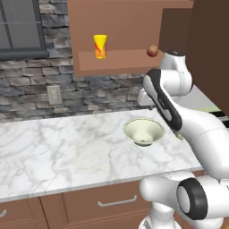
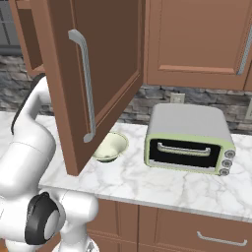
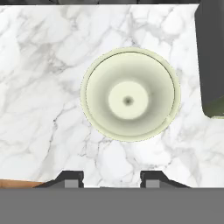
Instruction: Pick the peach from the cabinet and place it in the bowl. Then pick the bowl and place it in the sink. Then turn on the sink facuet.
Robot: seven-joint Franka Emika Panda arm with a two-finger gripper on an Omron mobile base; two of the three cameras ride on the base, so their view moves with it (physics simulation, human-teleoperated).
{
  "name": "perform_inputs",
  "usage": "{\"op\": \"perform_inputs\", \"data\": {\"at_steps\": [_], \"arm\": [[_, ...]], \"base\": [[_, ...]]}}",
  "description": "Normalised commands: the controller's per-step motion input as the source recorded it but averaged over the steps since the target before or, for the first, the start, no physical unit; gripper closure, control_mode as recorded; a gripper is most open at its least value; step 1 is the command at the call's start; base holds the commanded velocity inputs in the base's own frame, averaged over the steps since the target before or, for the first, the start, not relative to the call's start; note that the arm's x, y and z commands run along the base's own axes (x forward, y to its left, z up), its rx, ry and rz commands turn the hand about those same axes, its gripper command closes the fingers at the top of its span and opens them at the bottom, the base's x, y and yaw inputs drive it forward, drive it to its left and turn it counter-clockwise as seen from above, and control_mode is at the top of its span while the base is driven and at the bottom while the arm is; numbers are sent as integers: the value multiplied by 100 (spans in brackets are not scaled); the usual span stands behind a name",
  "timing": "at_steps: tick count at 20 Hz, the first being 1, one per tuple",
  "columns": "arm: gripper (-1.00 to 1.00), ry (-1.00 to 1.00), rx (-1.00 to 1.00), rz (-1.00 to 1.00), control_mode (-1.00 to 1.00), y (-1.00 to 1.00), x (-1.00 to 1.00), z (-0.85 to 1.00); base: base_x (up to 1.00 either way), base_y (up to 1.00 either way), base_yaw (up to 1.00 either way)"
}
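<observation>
The peach (image 1: 152, 50) rests on the shelf ledge of the open cabinet (image 1: 125, 27), near its right end. Below it, the pale cream-green bowl (image 1: 143, 131) (image 2: 110, 146) stands upright on the marble counter with nothing in it. In the hand view I look straight down into the bowl (image 3: 130, 94). My gripper (image 3: 111, 179) hangs above the counter just beside the bowl's rim, open, with nothing between its fingertips (image 3: 72, 178). The arm bends up in front of the cabinet, its upper joint close to the peach. The sink and the sink facuet are out of view.
A yellow cup (image 1: 100, 46) with red marks stands on the same shelf, left of the peach. The cabinet door (image 2: 83, 74) hangs open over the counter. A toaster oven (image 2: 189, 138) sits right of the bowl. Drawer fronts (image 1: 116, 203) run below the counter edge.
</observation>
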Motion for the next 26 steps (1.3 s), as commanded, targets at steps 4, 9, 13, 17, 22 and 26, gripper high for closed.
{"op": "perform_inputs", "data": {"at_steps": [4, 9, 13, 17, 22, 26], "arm": [[-100, 1, 0, -4, -100, 0, 4, 0], [-100, -33, 0, -19, -100, 2, 0, 57], [-100, -44, -1, -28, -100, 0, -5, 76], [-100, -8, 0, -5, -100, -3, -5, 14], [-100, -8, 0, -1, -100, -10, 1, 58], [-100, -37, -10, -4, -100, -2, 19, 91]], "base": [[0, 0, 0], [0, 0, 0], [0, 0, 0], [0, 0, 0], [0, 0, 0], [0, 0, 0]]}}
